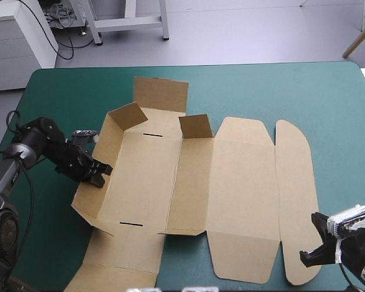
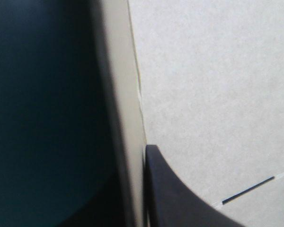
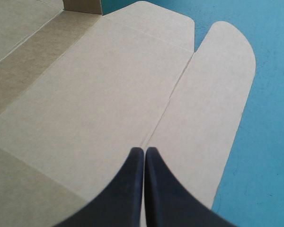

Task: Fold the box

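While the left end effector (image 1: 100,175) grasps the box (image 1: 243,182) at centre-left, the right end effector (image 3: 145,155), bottom right, is clenched, empty.

Teal-green covered table (image 1: 261,85) front and centre, and beyond its far edge lies pale grey floor (image 1: 243,36), evenly lit. Off the far left corner stands a white drawer cabinet (image 1: 15,42), black cables (image 1: 66,38) trailing just beside it. Behind the far edge's left part, a white metal frame (image 1: 131,22). Past the far right corner, a slanted wooden leg (image 1: 360,39).
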Available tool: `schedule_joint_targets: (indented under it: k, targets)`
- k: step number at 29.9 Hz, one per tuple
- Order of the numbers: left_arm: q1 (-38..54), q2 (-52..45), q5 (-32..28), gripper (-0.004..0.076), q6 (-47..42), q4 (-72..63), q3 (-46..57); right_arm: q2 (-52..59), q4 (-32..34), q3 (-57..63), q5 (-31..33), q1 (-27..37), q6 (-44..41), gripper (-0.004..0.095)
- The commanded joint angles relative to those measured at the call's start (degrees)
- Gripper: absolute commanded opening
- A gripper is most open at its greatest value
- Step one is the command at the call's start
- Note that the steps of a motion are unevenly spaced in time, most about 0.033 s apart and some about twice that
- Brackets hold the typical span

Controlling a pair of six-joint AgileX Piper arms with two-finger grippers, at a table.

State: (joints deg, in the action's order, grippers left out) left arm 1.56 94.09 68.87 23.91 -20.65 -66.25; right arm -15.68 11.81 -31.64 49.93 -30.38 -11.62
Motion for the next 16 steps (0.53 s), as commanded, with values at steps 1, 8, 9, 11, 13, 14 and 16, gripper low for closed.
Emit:
schedule_joint_targets:
  k: [1, 8, 9, 11, 13, 14, 16]
  targets:
    - [-6.33, -2.36, 4.6, -0.001, -1.25, 10.37, -6.91, -0.53, 0.8, -1.45, -3.6, 0.14, 0.73, -0.0014]
    - [-19.53, -2.25, 4.01, -0.001, -2.08, 25.36, -18.85, -0.53, 0.66, -1.45, -3.6, 0.14, 0.77, -0.0014]
    - [-21.36, -2.25, 3.78, -0.001, -1.94, 28.03, -20.33, -0.53, 0.66, -1.45, -3.6, 0.14, 0.77, -0.0014]
    - [-24.81, -2.25, 3.07, -0.001, -1.02, 33.53, -22.42, -0.53, 0.66, -1.45, -3.6, 0.14, 0.77, -0.0014]
    - [-27.87, -2.25, 2.12, -0.001, 0.51, 39.24, -23.93, -0.53, 0.52, -1.45, -3.6, 0.14, 0.77, -0.0014]
    - [-28.94, -2.25, 1.47, -0.001, 0.53, 41.58, -24.29, -0.53, 0.52, -1.45, -3.6, 0.14, 0.77, -0.0014]
    - [-31.14, -2.25, -0.25, -0.001, 0.53, 46.76, -24.6, -0.53, 0.42, -1.45, -3.6, 0.14, 0.77, -0.0014]
